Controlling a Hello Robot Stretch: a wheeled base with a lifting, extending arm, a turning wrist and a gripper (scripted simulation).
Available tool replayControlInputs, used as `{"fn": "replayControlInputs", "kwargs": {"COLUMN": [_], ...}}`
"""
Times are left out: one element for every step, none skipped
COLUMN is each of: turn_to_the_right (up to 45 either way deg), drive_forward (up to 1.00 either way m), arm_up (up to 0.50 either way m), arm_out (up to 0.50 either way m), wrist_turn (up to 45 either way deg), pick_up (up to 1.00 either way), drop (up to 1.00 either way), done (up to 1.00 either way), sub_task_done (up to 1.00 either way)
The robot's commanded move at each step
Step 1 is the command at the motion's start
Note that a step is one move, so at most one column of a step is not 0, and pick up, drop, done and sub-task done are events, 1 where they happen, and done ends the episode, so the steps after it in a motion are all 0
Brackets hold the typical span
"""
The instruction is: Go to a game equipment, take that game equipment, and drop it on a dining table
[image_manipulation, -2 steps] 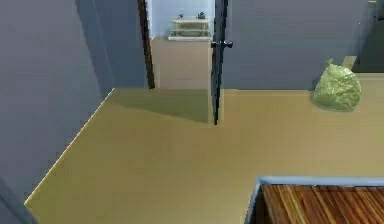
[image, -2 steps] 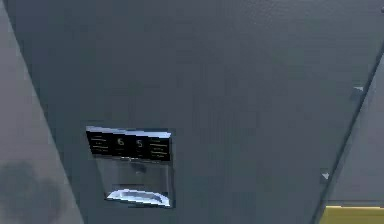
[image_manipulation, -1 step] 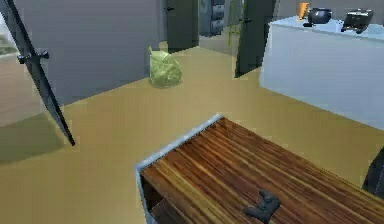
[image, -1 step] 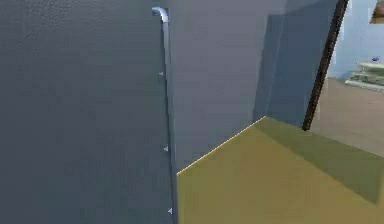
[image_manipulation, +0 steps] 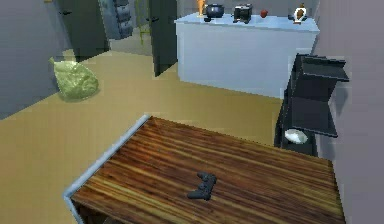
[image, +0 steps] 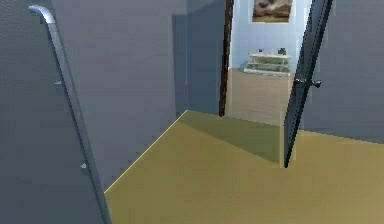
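Bare floor (image: 200,170) runs ahead to a doorway (image: 256,95) between a grey wall (image: 120,70) and an open dark door (image: 305,80), while to the side a wooden table (image_manipulation: 250,155) stands close, with open floor and a counter (image_manipulation: 240,55) beyond it.

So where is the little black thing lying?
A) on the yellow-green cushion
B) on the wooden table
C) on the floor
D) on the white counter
B: the small dark thing lies flat on the top of the wooden table, toward its near edge.
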Motion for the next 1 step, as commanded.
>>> {"fn": "replayControlInputs", "kwargs": {"turn_to_the_right": [0.0], "drive_forward": [0.0], "arm_up": [0.5], "arm_out": [0.0], "wrist_turn": [0.0], "pick_up": [0.0], "drop": [0.0], "done": [0.0], "sub_task_done": [0.0]}}
